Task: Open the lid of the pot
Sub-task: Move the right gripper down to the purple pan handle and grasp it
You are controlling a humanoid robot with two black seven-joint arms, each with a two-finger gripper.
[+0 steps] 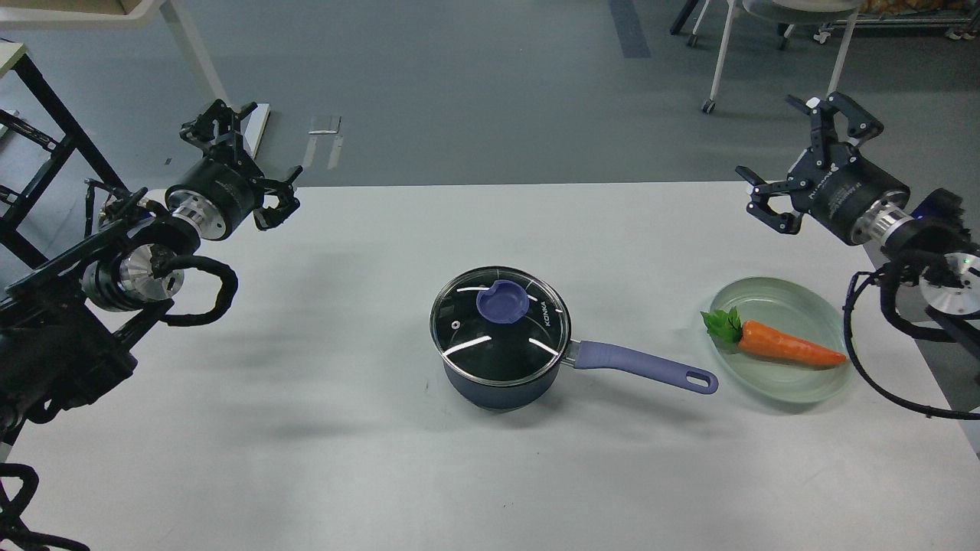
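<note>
A dark blue pot (498,383) stands in the middle of the white table, with its purple handle (643,366) pointing right. A glass lid (499,325) with a purple knob (502,300) sits closed on it. My left gripper (245,164) is open and empty, above the table's far left edge, well away from the pot. My right gripper (815,157) is open and empty, raised over the far right edge, beyond the plate.
A pale green plate (788,383) holding a toy carrot (785,346) sits to the right of the pot handle. A black frame (46,130) stands at far left. Chair legs (720,61) stand on the grey floor behind the table.
</note>
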